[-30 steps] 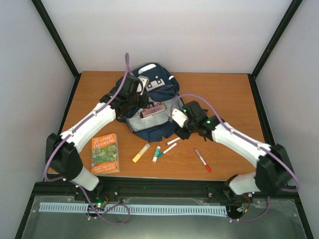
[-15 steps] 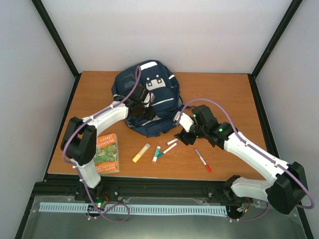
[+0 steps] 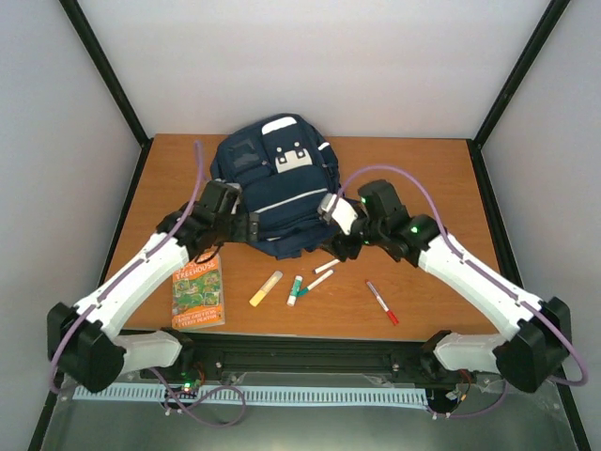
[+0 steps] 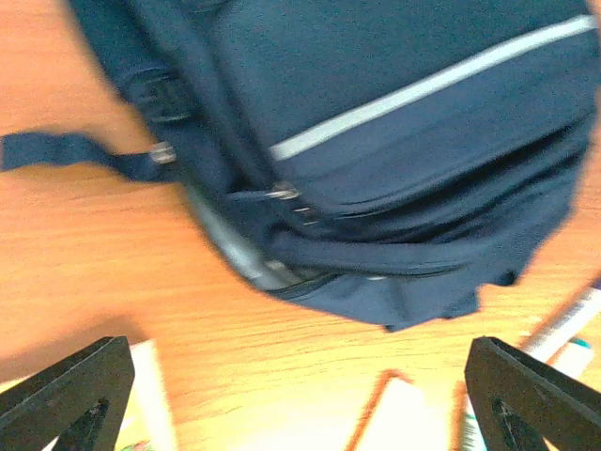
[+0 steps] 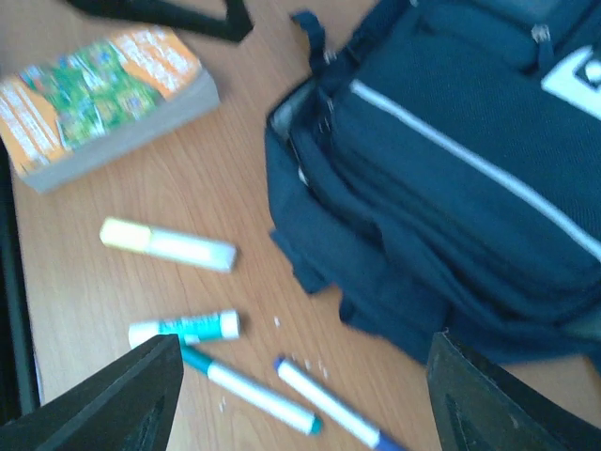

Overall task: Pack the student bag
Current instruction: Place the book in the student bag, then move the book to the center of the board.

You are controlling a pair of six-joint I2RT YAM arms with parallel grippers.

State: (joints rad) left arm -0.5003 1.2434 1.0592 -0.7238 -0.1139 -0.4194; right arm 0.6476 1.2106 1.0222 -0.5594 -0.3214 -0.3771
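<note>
The student bag [image 3: 277, 193] lies at 12 o'clock on the bench [image 3: 432, 188], opening approx toward 6. Your L hand [image 3: 246, 228] at its 7, R hand [image 3: 341, 246] at its 4: both spread, empty. Fabric's soft, floppy, prob light; pinch opening rim, not panels

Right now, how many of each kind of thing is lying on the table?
Navy-blue striped fabric backpack: 1
Orange paperback book: 1
Pens and markers: 5 (yellow highlighter, short teal-and-white marker, thin teal-tipped pen, blue-tipped pen, red-tipped marker)
Total: 7
</note>
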